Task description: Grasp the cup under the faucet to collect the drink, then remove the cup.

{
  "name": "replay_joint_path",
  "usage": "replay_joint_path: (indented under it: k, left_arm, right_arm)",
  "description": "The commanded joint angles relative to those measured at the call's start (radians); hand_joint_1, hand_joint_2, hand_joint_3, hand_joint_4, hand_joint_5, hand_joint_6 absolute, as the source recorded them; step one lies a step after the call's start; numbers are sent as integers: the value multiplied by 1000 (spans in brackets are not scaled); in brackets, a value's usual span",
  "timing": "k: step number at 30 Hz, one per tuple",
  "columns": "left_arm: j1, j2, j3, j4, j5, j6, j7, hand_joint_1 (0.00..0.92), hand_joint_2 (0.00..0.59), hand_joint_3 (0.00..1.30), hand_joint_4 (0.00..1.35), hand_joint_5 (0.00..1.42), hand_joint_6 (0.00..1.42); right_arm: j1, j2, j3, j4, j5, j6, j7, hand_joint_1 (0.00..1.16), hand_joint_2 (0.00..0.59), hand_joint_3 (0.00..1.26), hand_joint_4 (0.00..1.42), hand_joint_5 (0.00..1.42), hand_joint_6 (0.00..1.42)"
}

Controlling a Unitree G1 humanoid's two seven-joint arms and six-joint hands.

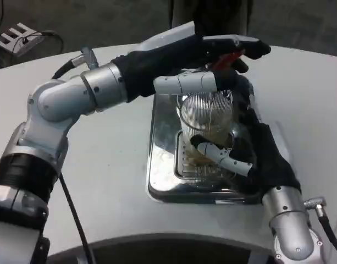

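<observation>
- We cannot see the far side of the cup (208,118); the left hand (204,60) crosses above its rim, and the right hand (242,151) covers its right wall and base.
- We see only a red sliver of the faucet lever (230,58) beneath the left hand's fingers; the spout itself is hidden.
- The drip tray (163,165) loses its right edge behind the right hand and wrist.
- The grey object (15,36) at the top left is too small for us to identify.
- The right forearm (292,231) is cut off by the bottom edge.
</observation>
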Motion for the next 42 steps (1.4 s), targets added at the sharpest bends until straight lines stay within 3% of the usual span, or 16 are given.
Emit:
replay_joint_path:
  k: [1,16,33,42]
  left_arm:
    - [-9,3,-23,27,39,10,-31,0,0,197,140,223,197]
    - [-28,-2,-24,59,47,-1,-31,0,0,203,140,223,196]
    - [-38,0,-25,79,53,-8,-29,0,0,203,140,223,196]
    - [-41,3,-25,88,57,-13,-27,0,0,204,140,228,196]
  right_arm:
    - [-25,-3,5,29,16,-36,-1,759,171,0,51,86,124]
    - [-88,1,26,132,23,-69,-15,760,178,0,76,103,142]
    - [-124,44,60,198,-25,-52,-121,765,190,0,105,131,144]
    - [-131,82,80,240,-46,-54,-198,786,206,100,209,223,202]
